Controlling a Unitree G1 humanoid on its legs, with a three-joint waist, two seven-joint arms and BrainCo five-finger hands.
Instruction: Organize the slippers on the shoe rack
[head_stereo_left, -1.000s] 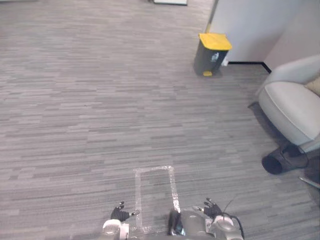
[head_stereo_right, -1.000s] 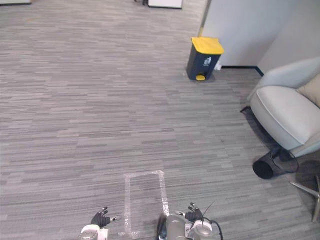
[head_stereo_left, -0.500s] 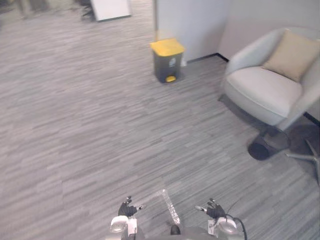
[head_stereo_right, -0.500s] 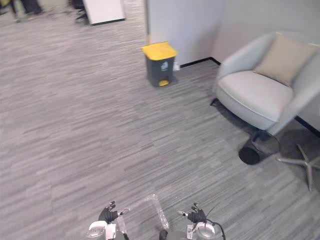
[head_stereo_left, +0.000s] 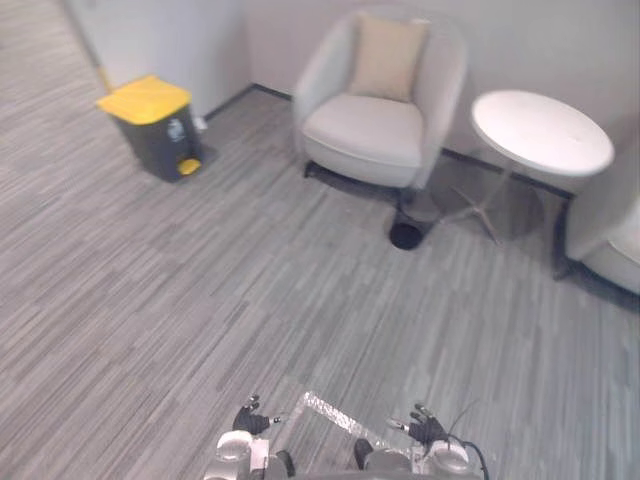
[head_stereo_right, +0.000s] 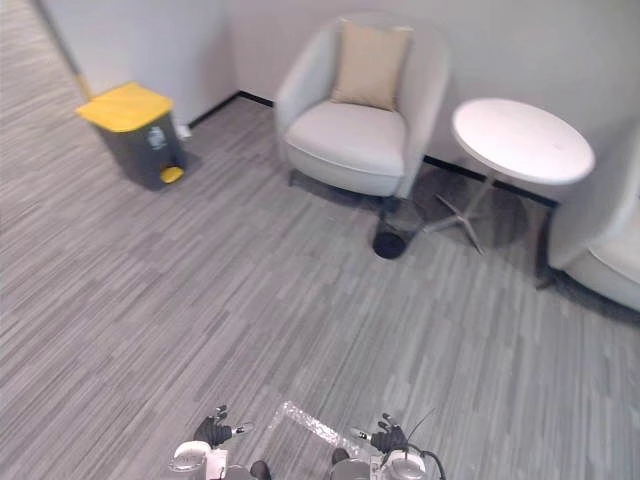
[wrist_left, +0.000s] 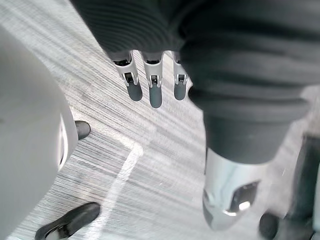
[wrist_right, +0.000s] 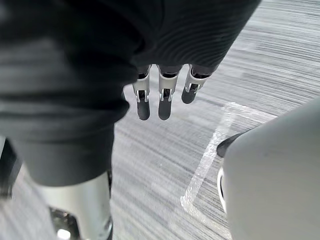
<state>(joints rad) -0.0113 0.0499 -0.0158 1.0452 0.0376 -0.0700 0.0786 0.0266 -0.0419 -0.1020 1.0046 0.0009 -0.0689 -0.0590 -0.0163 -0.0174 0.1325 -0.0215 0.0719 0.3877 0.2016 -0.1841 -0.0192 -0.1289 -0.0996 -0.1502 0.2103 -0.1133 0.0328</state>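
My left hand (head_stereo_left: 247, 418) hangs low at the bottom edge of the eye views, its fingers (wrist_left: 150, 90) straight and empty above the grey carpet. My right hand (head_stereo_left: 426, 430) hangs the same way at the bottom right, its fingers (wrist_right: 162, 100) straight with nothing in them. Clear tape (head_stereo_left: 335, 412) marks a rectangle on the carpet between the two hands.
A grey armchair (head_stereo_left: 375, 110) with a beige cushion (head_stereo_left: 388, 55) stands against the far wall. A round white side table (head_stereo_left: 540, 130) is to its right, and a second grey chair (head_stereo_left: 615, 245) at the right edge. A yellow-lidded bin (head_stereo_left: 152, 125) stands at the left. A black round object (head_stereo_left: 405, 235) lies before the armchair.
The whole view has swung to the right: the bin slid from centre to the left, the armchair came to the middle, and the white table appeared. Both hands stay hanging, empty.
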